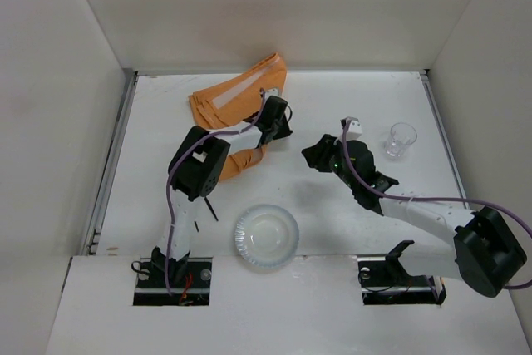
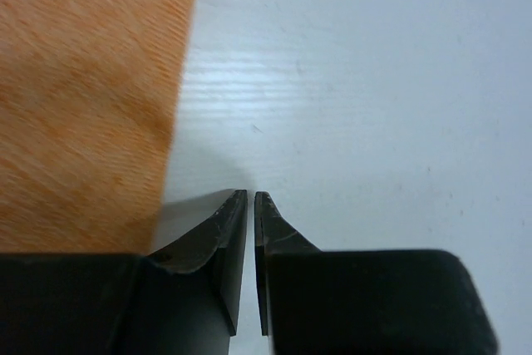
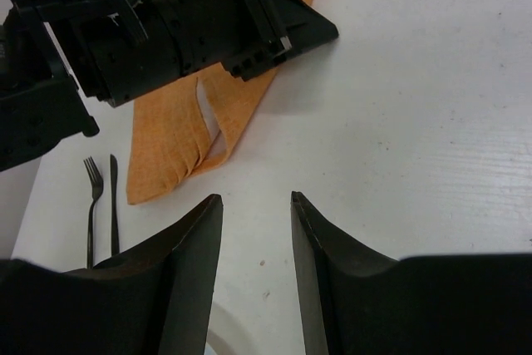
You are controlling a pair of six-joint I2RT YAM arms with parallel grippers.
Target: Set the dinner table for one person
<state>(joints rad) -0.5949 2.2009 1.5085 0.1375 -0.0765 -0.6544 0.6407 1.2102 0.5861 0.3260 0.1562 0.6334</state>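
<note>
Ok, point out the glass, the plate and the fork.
glass (image 1: 401, 140), top external view, on its clear wall.
plate (image 1: 266, 237), top external view, on its bare centre.
fork (image 3: 91, 214), right wrist view, midway along its handle.

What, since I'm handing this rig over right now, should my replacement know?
Left gripper: shut, empty, low over the dinner table beside the orange placemat.
Right gripper: open, empty, mid-table.
Placemat: folded over itself, far left. Plate: near edge, between the arm bases. Glass: upright, right side. Fork and knife: side by side, left of the plate.
Done: nothing set yet.
Left: flatten the placemat, then place plate, cutlery and glass.
</note>
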